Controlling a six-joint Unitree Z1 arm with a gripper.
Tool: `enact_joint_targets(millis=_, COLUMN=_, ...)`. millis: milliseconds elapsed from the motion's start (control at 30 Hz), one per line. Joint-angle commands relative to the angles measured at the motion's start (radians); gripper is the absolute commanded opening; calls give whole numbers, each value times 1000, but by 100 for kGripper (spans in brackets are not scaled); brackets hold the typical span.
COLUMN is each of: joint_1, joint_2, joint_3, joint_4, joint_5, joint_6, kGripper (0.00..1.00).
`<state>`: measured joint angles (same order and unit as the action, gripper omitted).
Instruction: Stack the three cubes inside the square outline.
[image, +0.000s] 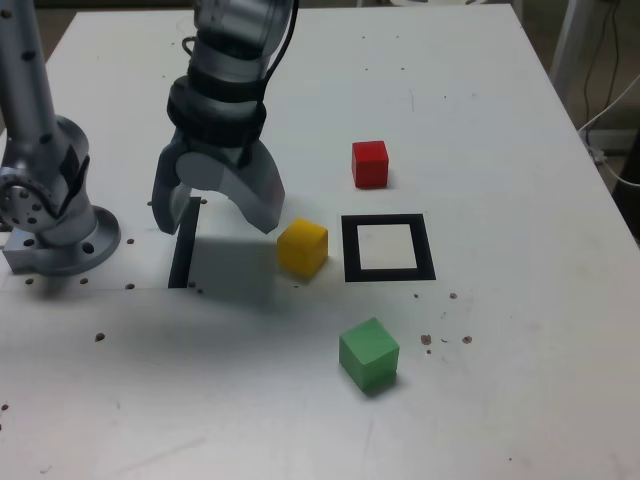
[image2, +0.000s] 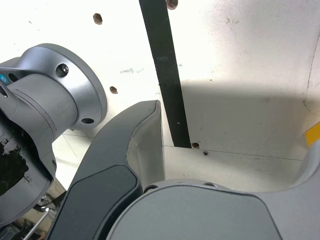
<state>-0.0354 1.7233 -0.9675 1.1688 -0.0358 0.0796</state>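
- Claw (image: 220, 218) spread wide, empty, pointing down over the white table (image: 500, 120), straddling the black strip (image: 183, 245).
- Yellow cube (image: 302, 247) just beside the claw on the exterior view's right, touching nothing.
- Square outline (image: 388, 248) next to yellow, farther right, nothing inside.
- Red cube (image: 370, 163) beyond the outline; green cube (image: 369, 354) nearer the camera, both apart from the outline.
- Arm base (image: 55, 215) at the exterior view's left.

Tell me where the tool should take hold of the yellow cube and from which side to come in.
Come from above and close on two opposite vertical faces of the yellow cube. It sits flat on the table, slightly turned, so the wrist would probably need to rotate to square up with those faces. The tool is open just to the exterior view's left of it, and the square outline to the right leaves clearance.
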Motion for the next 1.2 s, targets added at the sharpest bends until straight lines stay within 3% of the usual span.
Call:
enact_joint_targets(millis=0, joint_1=-1, joint_2=-5, joint_3=-1, joint_4=2, joint_5=2, joint_6=2, kGripper=100)
enact_joint_targets(millis=433, joint_1=-1, joint_2=-5, joint_3=-1, joint_4=2, joint_5=5, joint_6=2, kGripper=100)
enact_joint_targets(millis=667, joint_1=2, joint_2=-12, joint_3=-44, joint_4=41, joint_5=37, joint_6=3, kGripper=100)
enact_joint_targets(millis=900, joint_1=75, joint_2=-9, joint_3=-185, joint_4=112, joint_5=94, joint_6=63, kGripper=100)
enact_joint_targets(millis=1167, joint_1=180, joint_2=62, joint_3=-409, joint_4=189, joint_5=110, joint_6=155, kGripper=100)
